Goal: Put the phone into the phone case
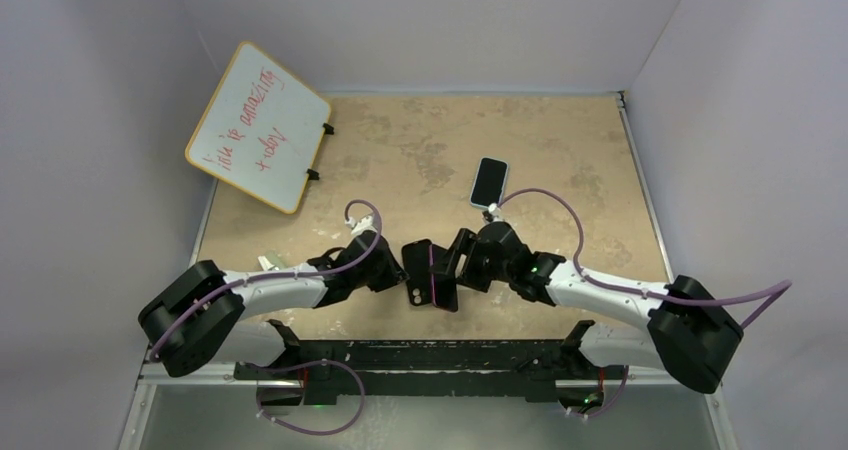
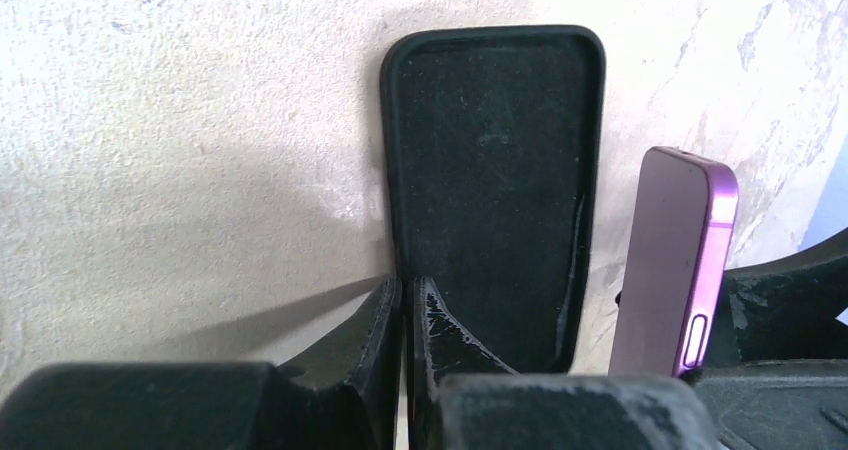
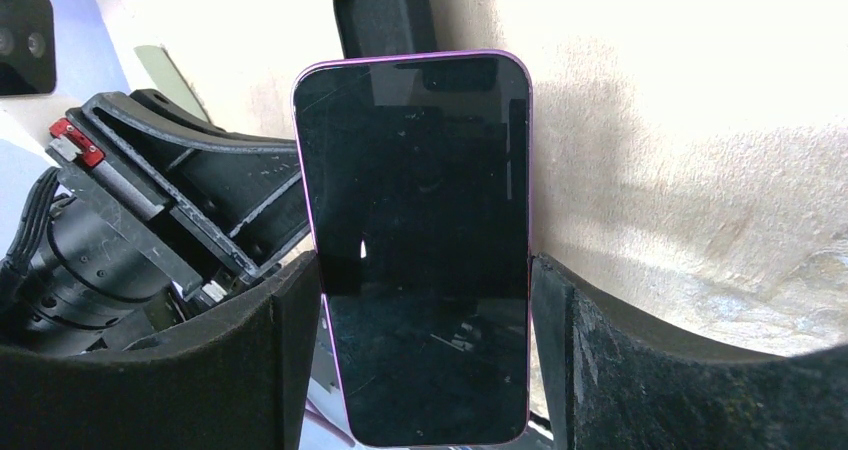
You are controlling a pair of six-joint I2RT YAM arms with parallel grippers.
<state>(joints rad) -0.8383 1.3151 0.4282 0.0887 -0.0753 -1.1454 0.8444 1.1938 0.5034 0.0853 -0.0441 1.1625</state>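
My left gripper (image 2: 407, 290) is shut on the left side wall of the black phone case (image 2: 490, 170) and holds it open side up over the table. My right gripper (image 3: 425, 290) is shut on the purple phone (image 3: 420, 240), gripping its long edges, dark screen toward the camera. The phone (image 2: 670, 260) stands on edge just right of the case, apart from it. In the top view the case (image 1: 415, 270) and phone (image 1: 445, 275) meet between my left gripper (image 1: 398, 268) and my right gripper (image 1: 462, 255) at the table's near middle.
A second phone (image 1: 489, 182) with a dark screen lies on the table behind my right gripper. A whiteboard (image 1: 258, 127) with red writing leans at the far left. A black rack (image 1: 430, 365) runs along the near edge between the arm bases.
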